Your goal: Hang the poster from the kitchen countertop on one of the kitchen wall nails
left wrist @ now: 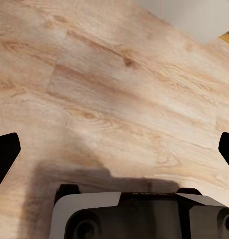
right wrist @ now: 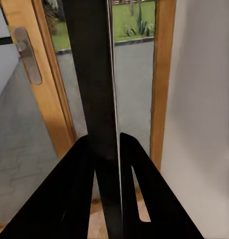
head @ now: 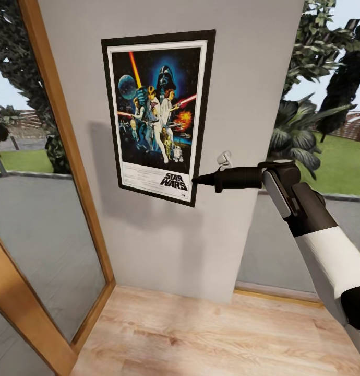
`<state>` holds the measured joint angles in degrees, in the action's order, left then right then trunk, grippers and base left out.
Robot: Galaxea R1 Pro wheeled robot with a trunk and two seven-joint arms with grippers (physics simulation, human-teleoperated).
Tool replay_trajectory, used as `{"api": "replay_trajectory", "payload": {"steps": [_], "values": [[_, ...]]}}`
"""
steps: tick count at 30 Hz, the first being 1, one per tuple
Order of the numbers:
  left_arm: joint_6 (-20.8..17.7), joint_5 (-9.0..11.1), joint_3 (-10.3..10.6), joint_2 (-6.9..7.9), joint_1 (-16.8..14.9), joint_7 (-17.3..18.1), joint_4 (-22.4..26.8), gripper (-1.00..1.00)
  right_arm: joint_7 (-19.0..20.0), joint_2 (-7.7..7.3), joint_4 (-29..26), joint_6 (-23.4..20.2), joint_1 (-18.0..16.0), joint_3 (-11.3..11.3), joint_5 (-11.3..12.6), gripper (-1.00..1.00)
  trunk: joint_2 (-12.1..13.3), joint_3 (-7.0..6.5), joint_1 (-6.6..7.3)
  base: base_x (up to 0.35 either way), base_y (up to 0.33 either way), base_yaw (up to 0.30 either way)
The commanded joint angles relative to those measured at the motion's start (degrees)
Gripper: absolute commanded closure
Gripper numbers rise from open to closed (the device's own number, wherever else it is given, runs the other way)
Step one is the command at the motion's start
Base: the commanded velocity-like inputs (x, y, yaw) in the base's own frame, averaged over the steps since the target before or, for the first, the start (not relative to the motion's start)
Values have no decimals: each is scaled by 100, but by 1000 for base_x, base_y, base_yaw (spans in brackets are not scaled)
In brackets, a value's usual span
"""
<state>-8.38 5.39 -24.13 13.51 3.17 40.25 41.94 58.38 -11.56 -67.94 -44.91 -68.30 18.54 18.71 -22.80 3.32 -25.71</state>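
Observation:
The black-framed Star Wars poster (head: 158,112) is held in the air in front of the light-grey wall, slightly tilted. My right gripper (head: 196,180) reaches in from the right and is shut on the frame's lower right edge. In the right wrist view the poster's black frame (right wrist: 94,74) runs edge-on between the two black fingers (right wrist: 69,199). My left gripper (left wrist: 114,149) hangs open over the wood floor, its fingertips (left wrist: 5,157) wide apart with nothing between them. The poster hides any wall nail from view. The kitchen countertop is out of view.
The grey wall panel (head: 211,250) stands between a wood-framed glass door (head: 55,156) on the left and a window with garden plants (head: 305,130) on the right. Light-wood plank floor (head: 201,339) lies below. A door handle (right wrist: 28,55) shows in the right wrist view.

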Motion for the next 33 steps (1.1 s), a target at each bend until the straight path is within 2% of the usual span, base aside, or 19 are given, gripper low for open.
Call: {"api": "replay_trajectory", "payload": {"steps": [1,16,33], "values": [[-59,57,-2,-1,0,18,7,-100,-2,-4,0,-35,-8,10,37,100,-12,12,-7,335,93,0],[-59,58,0,-4,0,18,11,-100,-2,-4,-9,-35,-7,10,37,100,-12,12,-7,325,85,0],[-59,57,2,-2,0,18,15,-100,-2,-4,-13,-35,-8,10,37,100,-12,12,-7,48,4,0]]}}
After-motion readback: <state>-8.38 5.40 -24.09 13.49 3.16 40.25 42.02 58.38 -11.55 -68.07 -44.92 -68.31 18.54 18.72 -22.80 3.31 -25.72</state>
